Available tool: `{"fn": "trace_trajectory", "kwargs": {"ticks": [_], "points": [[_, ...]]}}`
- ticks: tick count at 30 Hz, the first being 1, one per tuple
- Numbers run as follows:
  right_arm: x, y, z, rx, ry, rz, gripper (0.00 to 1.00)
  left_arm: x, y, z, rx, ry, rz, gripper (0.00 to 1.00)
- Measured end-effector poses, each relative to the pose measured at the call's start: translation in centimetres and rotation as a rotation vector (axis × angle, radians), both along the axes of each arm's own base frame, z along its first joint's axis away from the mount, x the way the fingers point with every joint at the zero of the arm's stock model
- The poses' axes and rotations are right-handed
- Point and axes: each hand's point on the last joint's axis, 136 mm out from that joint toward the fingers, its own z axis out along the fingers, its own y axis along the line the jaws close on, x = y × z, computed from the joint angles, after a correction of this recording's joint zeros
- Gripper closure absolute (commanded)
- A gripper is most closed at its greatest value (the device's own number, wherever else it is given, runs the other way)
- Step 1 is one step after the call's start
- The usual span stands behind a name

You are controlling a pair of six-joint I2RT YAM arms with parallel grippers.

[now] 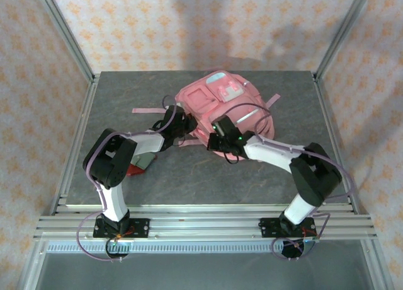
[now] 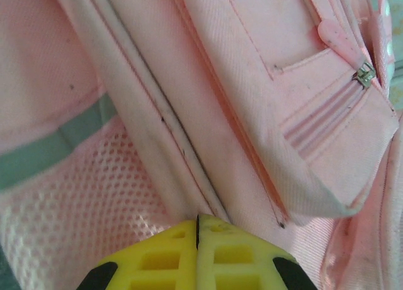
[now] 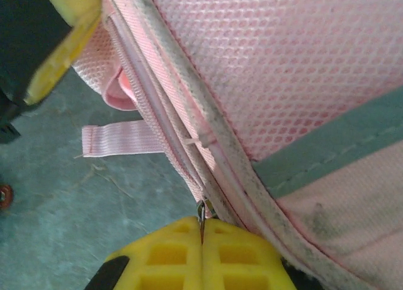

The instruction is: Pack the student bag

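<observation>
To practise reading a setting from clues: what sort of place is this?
Probably a robotics lab test cell, not a classroom: a left arm and right arm bolted to a rail at the edge of a grey table, aluminium frame posts around it, and patterned backdrop panels behind the student bag.

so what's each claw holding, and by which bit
Right claw pinches the student bag by its metal zip pull. Left claw: shut at the zip seam, hold unclear.

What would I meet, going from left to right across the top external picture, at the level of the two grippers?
The left arm's elbow → left gripper → right gripper → right arm's elbow. The student bag overlaps both grippers, so I leave it out of the order.
</observation>
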Motion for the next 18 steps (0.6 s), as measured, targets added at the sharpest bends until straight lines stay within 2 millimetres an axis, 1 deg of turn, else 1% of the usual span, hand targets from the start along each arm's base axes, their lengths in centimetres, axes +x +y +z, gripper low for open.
{"fn": "trace_trajectory", "kwargs": {"ticks": [2,5,10,13,17,18], "points": [[0.8,1.0,-0.3,0.003,0.020,-0.003,1.00,0.3,0.5,0.1,0.000,-0.007,0.017,1.00],[1.8,2.2,-0.7,0.017,0.027,-0.009,1.00,0.2,0.2,0.1,-0.006,-0.006,0.008,1.00],[1.8,2.0,-0.7,0.022,0.027,-0.021,1.00,0.0,-0.1,0.1,-0.004,-0.004,-0.006,1.00],[0.8,0.7,-0.6,0.013,0.015,-0.033,1.00,0.0,0.4,-0.2,0.007,0.006,-0.005,1.00],[-1.3,-2.6,-0.2,-0.003,-0.014,-0.075,1.00,-0.1,0.4,-0.6,0.030,0.030,-0.029,1.00],[-1.8,-3.6,-0.1,-0.011,-0.020,-0.090,1.00,0.1,0.5,-0.6,0.040,0.030,-0.024,1.00]]}}
